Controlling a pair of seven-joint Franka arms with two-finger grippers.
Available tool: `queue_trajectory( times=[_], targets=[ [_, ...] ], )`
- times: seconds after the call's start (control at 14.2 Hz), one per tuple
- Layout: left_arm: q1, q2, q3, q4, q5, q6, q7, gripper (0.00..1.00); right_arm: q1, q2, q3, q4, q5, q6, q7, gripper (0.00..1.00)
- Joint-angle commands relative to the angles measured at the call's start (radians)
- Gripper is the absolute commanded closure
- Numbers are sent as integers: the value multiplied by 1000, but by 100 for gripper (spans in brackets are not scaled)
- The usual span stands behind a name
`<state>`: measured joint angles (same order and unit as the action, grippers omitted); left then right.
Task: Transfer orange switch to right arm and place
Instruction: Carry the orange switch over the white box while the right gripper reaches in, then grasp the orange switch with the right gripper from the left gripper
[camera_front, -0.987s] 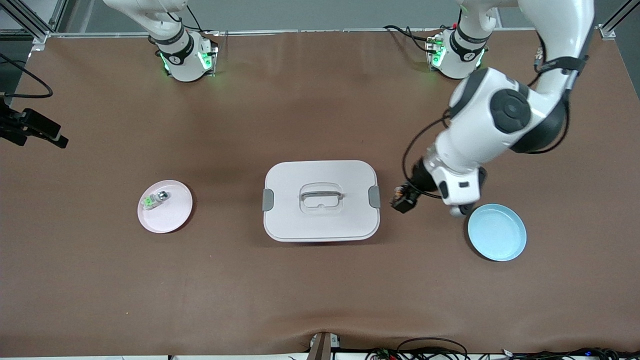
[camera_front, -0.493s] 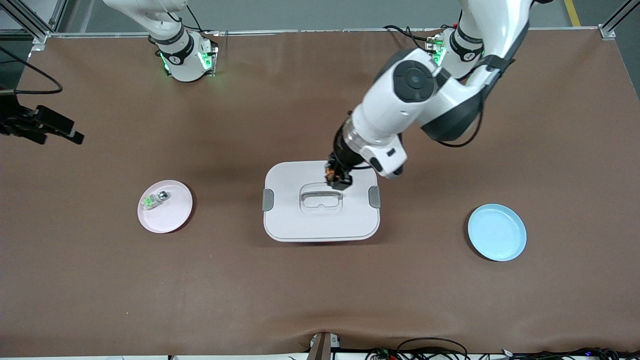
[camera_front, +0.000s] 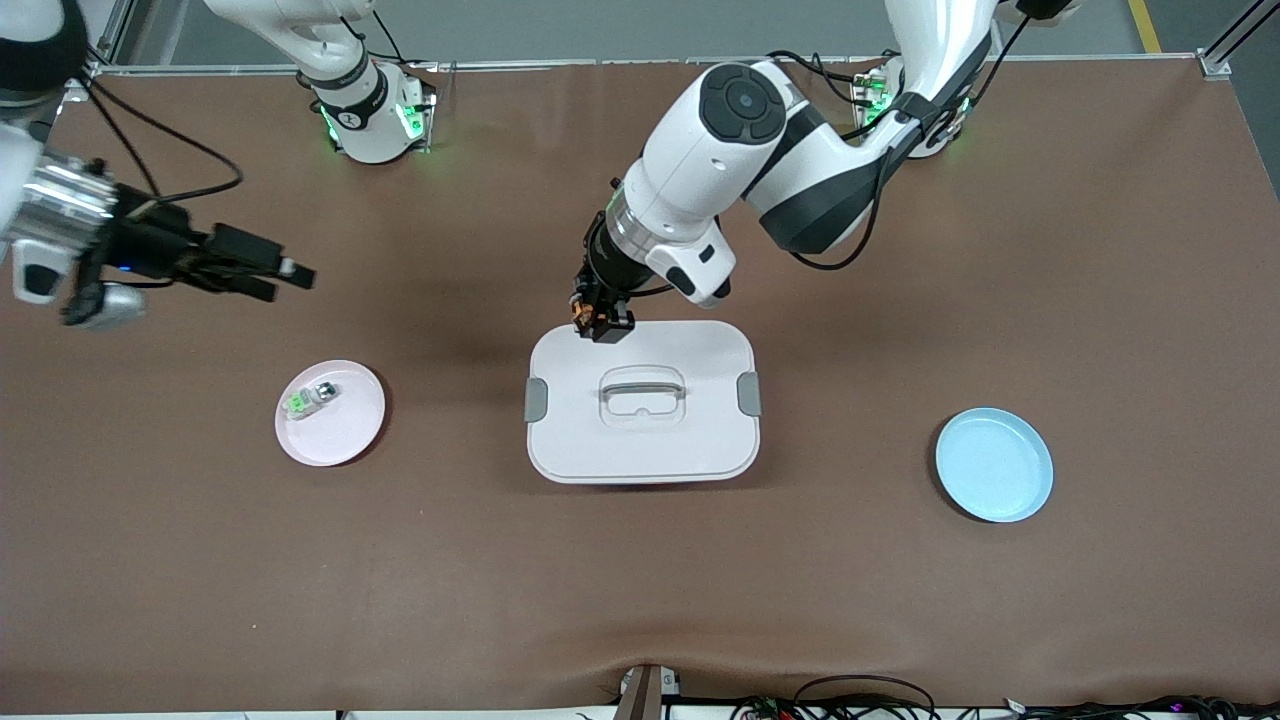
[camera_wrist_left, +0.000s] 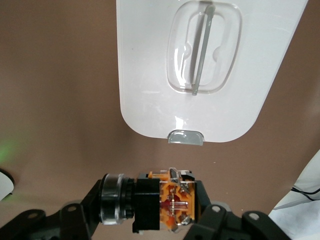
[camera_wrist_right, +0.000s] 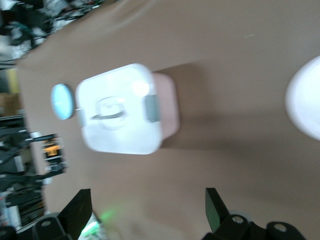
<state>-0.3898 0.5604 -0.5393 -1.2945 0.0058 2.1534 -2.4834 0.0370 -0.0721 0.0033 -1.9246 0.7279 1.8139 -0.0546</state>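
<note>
Orange switch (camera_front: 597, 320) sits clamped in the left gripper (camera_front: 601, 322) over the white box's (camera_front: 640, 440) rim, while the right gripper (camera_front: 270, 275), fingers spread, hangs above bare table (camera_front: 640, 600).

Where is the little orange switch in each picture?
Front view: orange switch in the left pincer, over the white lidded box's edge.
Left wrist view: orange switch held low in the picture, in the pincer.
Right wrist view: small blurry orange spot, beside the box.
Shared landmark: the white lidded box.

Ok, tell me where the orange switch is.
The orange switch is in the left gripper, in the air over the white box's edge nearest the robots.
</note>
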Motion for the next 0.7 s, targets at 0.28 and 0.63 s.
queue_trajectory(
  times=[0.28,0.63],
  targets=[
    [-23,27,9,26,-4,13,-28,100,210,44,-8,-60,192,151,-103,0],
    [-21,35,9,26,-1,13,-25,100,368,150,-6,-51,330,381,-106,0]
  ],
)
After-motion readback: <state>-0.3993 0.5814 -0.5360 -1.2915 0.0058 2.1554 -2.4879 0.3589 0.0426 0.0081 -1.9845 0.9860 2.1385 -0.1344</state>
